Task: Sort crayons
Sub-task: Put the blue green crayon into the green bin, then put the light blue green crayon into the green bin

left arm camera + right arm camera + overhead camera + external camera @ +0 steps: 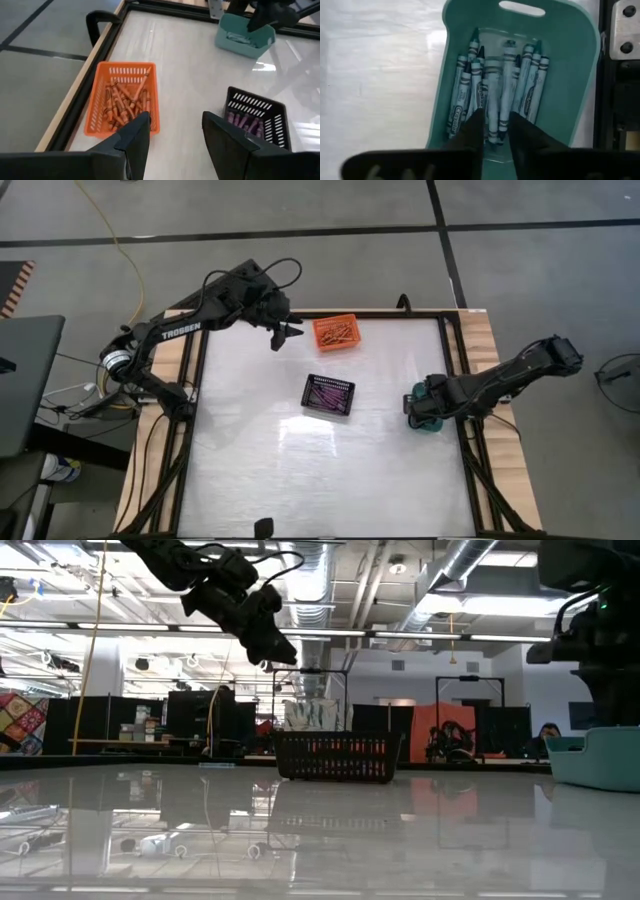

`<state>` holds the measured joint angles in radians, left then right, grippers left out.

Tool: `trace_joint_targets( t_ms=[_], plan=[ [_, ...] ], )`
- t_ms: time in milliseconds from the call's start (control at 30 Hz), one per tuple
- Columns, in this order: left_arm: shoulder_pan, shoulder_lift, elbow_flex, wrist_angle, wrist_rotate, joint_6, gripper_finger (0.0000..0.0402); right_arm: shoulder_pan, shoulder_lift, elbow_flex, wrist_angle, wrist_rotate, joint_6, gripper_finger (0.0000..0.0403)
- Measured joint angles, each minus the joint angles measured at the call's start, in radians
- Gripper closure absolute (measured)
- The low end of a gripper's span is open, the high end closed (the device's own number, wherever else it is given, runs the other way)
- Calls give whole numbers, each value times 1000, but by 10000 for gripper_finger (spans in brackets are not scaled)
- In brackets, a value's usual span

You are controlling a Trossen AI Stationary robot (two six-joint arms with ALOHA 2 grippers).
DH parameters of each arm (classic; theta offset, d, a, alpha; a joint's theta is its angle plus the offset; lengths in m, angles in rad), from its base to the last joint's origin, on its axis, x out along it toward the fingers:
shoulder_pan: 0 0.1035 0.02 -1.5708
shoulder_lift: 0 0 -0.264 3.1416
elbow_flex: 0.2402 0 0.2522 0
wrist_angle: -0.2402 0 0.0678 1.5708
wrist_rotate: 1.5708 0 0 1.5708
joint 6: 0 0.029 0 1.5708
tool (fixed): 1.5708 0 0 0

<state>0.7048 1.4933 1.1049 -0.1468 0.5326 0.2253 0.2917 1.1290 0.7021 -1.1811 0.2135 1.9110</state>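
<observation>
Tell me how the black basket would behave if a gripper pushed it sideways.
The black basket would probably slide easily, since the tabletop looks glossy. Its low, wide shape suggests it wouldn't tip. Its openwork walls suggest it is light.

Overhead, table-level and two wrist views, all sharing the teal basket (570, 75).

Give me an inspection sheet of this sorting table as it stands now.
Surface: white table, glossy, bare between the baskets.
Job's things: orange crayons in the orange basket; purple crayons in the black basket; teal crayons in the teal basket.
Clutter: nothing seen.
Grippers: left gripper open, raised near the orange basket; right gripper over the teal basket, fingers slightly apart, holding nothing.
Cables: yellow cable on the floor; black cables on the left arm.
Surroundings: concrete floor, open workshop behind.
</observation>
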Motion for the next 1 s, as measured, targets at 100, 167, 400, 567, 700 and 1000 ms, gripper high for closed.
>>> trace_joint_targets(
  t_ms=[100, 167, 400, 567, 700, 1000],
  plan=[
    [2, 0, 0, -12, -27, 7, 232, 2, 0, 0, 1, 16, 0, 294],
    [8, 0, 0, -33, -71, 42, 232, 3, 0, 1, 5, 27, -9, 279],
    [98, 38, 3, -112, -310, 232, 232, 3, 0, 47, 14, 111, -103, 250],
    [211, 175, 38, -271, -379, 231, 233, 7, 0, 73, 21, 167, -177, 250],
    [269, 281, 123, -408, -444, 43, 233, 32, 0, 75, 32, 206, -207, 254],
    [282, 359, 199, -483, -471, -263, 233, 76, 0, 75, 31, 280, -211, 257]
  ],
)
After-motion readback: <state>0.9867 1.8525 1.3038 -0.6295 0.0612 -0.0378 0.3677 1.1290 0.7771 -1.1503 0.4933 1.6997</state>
